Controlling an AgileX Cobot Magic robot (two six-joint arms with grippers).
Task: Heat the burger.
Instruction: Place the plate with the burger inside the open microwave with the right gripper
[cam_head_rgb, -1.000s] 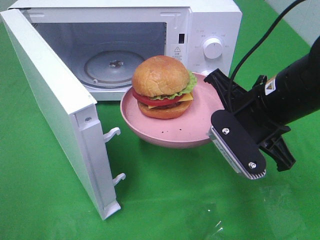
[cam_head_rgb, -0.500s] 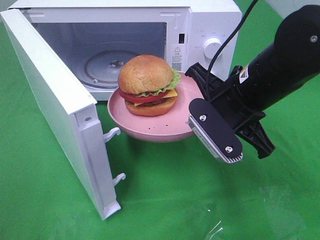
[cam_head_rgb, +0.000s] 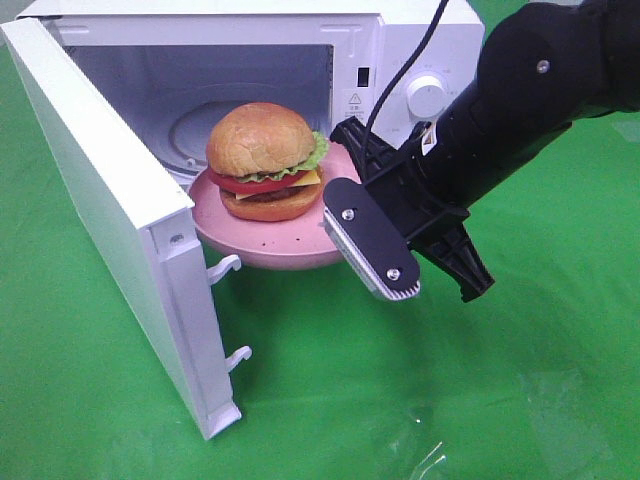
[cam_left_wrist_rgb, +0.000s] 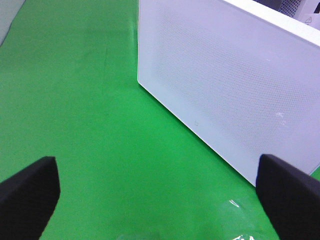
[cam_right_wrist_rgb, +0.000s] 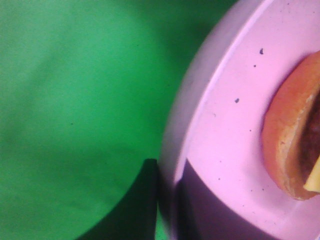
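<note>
The burger (cam_head_rgb: 265, 160), with a golden-brown bun, lettuce, tomato and cheese, sits on a pink plate (cam_head_rgb: 270, 250) held in the air at the mouth of the open microwave (cam_head_rgb: 420, 40). My right gripper (cam_head_rgb: 342, 185) is shut on the plate's right rim. In the right wrist view the plate (cam_right_wrist_rgb: 230, 125) fills the right half of the frame, with the burger's bottom bun (cam_right_wrist_rgb: 290, 145) at the edge and the right gripper (cam_right_wrist_rgb: 167, 200) clamped on the rim. My left gripper (cam_left_wrist_rgb: 160, 200) stands open over the green cloth, beside the outside of the microwave door (cam_left_wrist_rgb: 235, 85).
The microwave door (cam_head_rgb: 110, 220) swings out to the left front, its latch hooks (cam_head_rgb: 228, 268) close to the plate. The glass turntable (cam_head_rgb: 190, 125) lies inside the cavity. A control knob (cam_head_rgb: 425, 95) is on the right panel. Green cloth (cam_head_rgb: 320, 400) covers the table.
My right arm has carried the plate and burger left and back, from in front of the control panel to the microwave's opening. The left gripper stays open.
</note>
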